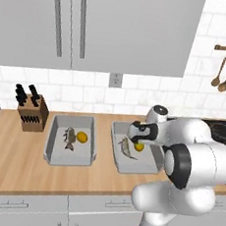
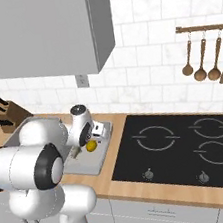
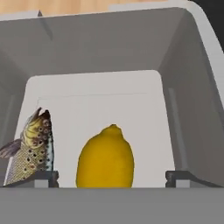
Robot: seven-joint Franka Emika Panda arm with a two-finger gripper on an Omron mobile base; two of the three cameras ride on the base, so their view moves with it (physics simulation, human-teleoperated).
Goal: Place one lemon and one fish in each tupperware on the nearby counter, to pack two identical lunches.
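Two grey tupperware containers stand on the wooden counter. The left tupperware holds a spotted fish and a yellow lemon. In the right tupperware lie a second fish and a second lemon. My gripper hangs just above that lemon and is open. In the hand view the lemon rests on the container floor between my fingertips, with a gap on each side, and the fish lies to its left. The right base view also shows the lemon under my gripper.
A knife block stands at the back left of the counter. The black cooktop lies right of the right tupperware. Wooden spoons hang on the tiled wall. My own arm covers the right tupperware's right side in the left base view.
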